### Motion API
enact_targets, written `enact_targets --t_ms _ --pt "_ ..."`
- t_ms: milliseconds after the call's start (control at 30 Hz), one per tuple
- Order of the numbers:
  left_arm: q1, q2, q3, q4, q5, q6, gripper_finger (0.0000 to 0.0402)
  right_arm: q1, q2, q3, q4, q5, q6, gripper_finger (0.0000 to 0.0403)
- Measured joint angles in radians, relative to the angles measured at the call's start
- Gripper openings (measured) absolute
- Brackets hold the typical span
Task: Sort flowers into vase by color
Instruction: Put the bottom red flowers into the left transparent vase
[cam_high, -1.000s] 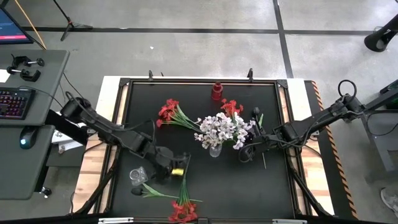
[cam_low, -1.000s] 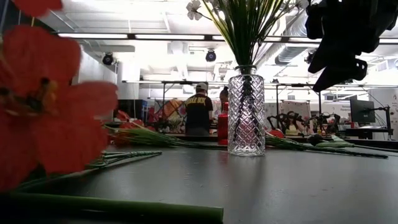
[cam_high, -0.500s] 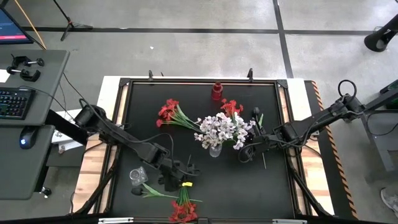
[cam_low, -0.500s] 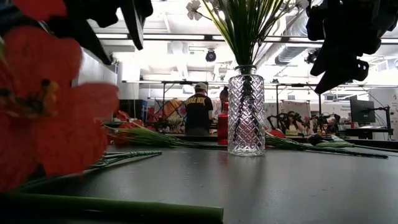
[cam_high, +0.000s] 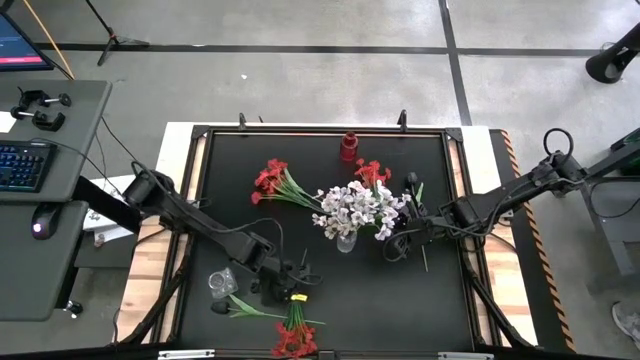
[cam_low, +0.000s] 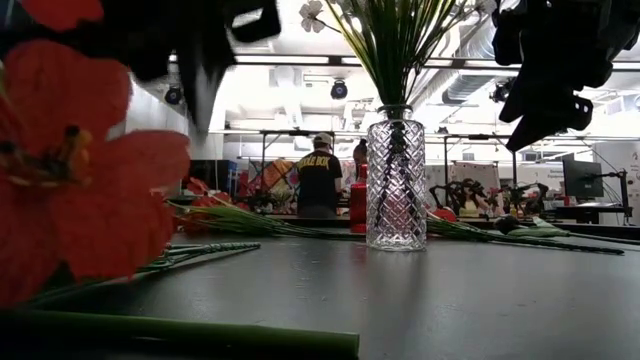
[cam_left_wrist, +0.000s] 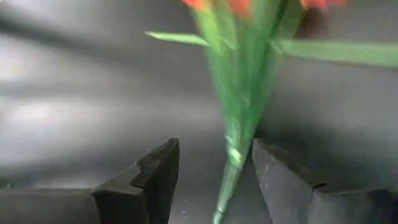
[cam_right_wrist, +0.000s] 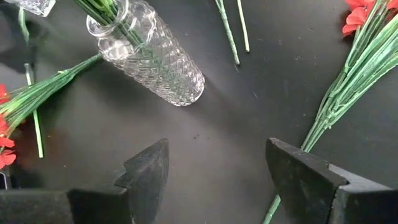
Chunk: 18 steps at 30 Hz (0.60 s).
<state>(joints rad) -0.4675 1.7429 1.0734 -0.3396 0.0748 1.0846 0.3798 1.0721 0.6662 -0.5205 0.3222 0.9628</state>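
A clear cut-glass vase (cam_high: 346, 241) (cam_low: 396, 180) stands upright mid-table with white flowers (cam_high: 358, 206) in it. A red bunch (cam_high: 293, 335) lies by the near edge, and its stems (cam_left_wrist: 233, 155) point toward my left gripper (cam_high: 298, 282) (cam_left_wrist: 214, 146). That gripper is open and slants down, with a finger on either side of the stem end, not touching it. Two more red bunches (cam_high: 270, 180) (cam_high: 372, 172) and a dark bloom (cam_high: 411, 181) lie farther back. My right gripper (cam_high: 405, 238) (cam_right_wrist: 217, 149) waits open just right of the vase.
A second clear vase (cam_high: 222, 283) lies at the near left, beside a loose leafy stem (cam_high: 245, 308). A small red cylinder (cam_high: 349, 147) stands at the far edge. Loose stems (cam_right_wrist: 227, 31) lie behind the vase. Bare black tabletop (cam_high: 400, 310) shows at the near right.
My left gripper has gone down and toward the table's near edge, onto the stem end of the near red bunch. It has rolled a little and opened. In the low view it has come into the picture from above. The bunch has stayed where it was.
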Motion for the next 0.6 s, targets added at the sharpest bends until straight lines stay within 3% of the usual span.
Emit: enact_targets --t_ms 100,367,600 --pt "0.000 0.037 -0.015 0.013 -0.015 0.129 0.0194 0.000 0.000 0.000 0.001 0.000 0.001 0.0256" --pt "0.003 0.119 -0.014 0.125 -0.055 0.192 0.0194 0.000 0.000 0.000 0.001 0.000 0.005 0.0256" --pt "0.005 0.138 -0.011 0.104 -0.043 0.236 0.0185 0.000 0.000 0.000 0.000 0.000 0.005 0.0256"
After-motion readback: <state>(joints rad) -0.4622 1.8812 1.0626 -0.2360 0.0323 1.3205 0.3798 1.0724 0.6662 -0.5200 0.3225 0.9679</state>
